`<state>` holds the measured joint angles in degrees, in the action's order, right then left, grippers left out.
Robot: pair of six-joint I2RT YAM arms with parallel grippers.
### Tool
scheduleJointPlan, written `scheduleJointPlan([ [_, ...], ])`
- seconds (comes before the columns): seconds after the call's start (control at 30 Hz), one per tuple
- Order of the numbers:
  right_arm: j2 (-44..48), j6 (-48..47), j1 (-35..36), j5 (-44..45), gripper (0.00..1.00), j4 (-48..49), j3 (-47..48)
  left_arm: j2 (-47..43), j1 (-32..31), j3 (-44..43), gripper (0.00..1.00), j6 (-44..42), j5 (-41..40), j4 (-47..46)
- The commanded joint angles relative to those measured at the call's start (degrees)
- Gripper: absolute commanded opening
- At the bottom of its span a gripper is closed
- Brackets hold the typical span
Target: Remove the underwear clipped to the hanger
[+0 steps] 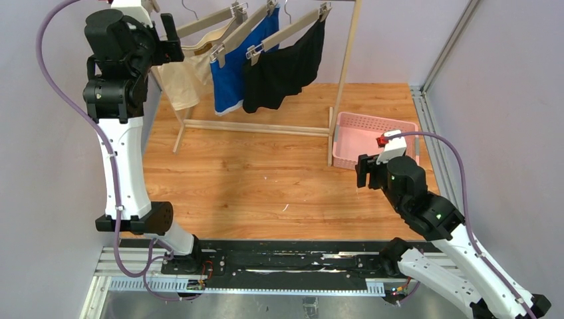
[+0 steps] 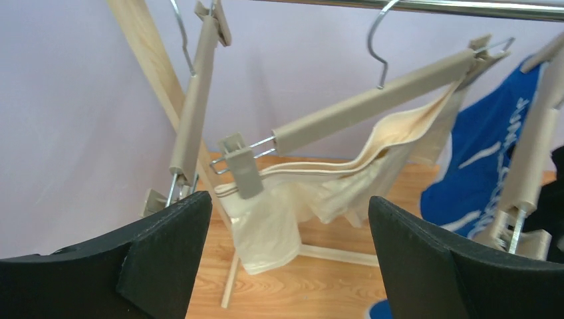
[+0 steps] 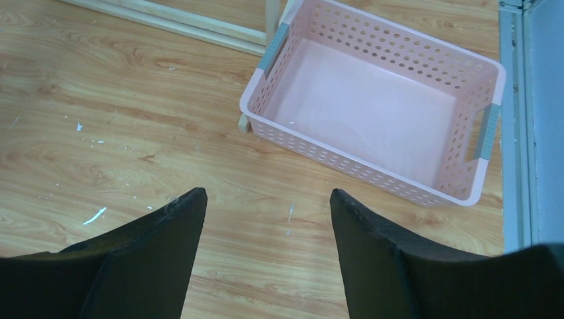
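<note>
Three pieces of underwear hang from beige clip hangers on a rack at the back. The cream-beige one (image 1: 188, 76) is at the left, the bright blue one (image 1: 229, 73) in the middle, the black one (image 1: 282, 63) at the right. My left gripper (image 1: 169, 36) is raised beside the cream one, open and empty. In the left wrist view the cream underwear (image 2: 279, 219) hangs just beyond the left gripper (image 2: 289, 203), its waistband held by a grey clip (image 2: 245, 171). The blue underwear (image 2: 479, 173) is to its right. My right gripper (image 1: 362, 169) is open and empty, low over the table.
The rack has wooden legs (image 1: 256, 127) and a metal rail (image 2: 465, 8). An empty hanger (image 2: 193, 106) hangs left of the cream one. A pink perforated basket (image 1: 376, 117) stands on the table at the right, just beyond the right gripper (image 3: 266, 196); its wall (image 3: 346, 163) is near.
</note>
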<state>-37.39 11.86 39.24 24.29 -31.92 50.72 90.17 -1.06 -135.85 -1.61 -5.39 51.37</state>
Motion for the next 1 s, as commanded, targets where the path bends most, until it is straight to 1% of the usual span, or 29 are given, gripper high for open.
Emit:
scheduleJointPlan([
  [0.0,0.06,-0.05,0.59,-3.00,0.70,1.43,-1.13,-1.66,2.05,4.08,0.98,-0.90,1.36,-10.42],
  [0.13,0.11,0.11,0.57,-3.33,0.68,0.90,-1.22,1.13,2.38,2.40,0.98,-1.89,3.39,-11.31],
  [0.3,0.78,0.44,0.60,-4.16,0.66,1.06,-2.03,2.98,2.47,2.70,0.98,-3.21,5.85,-14.22],
  [0.53,1.00,1.11,0.57,-4.49,0.62,0.21,-2.40,5.73,2.62,2.51,0.98,-6.19,6.83,-15.94],
  [0.77,0.58,2.85,0.64,-5.37,0.58,0.01,-3.38,9.00,2.80,1.02,0.98,-6.79,8.32,-16.29],
  [0.97,-0.09,3.25,0.58,-5.47,0.57,-0.07,-3.49,9.76,2.75,2.09,0.99,-6.77,8.64,-16.09],
])
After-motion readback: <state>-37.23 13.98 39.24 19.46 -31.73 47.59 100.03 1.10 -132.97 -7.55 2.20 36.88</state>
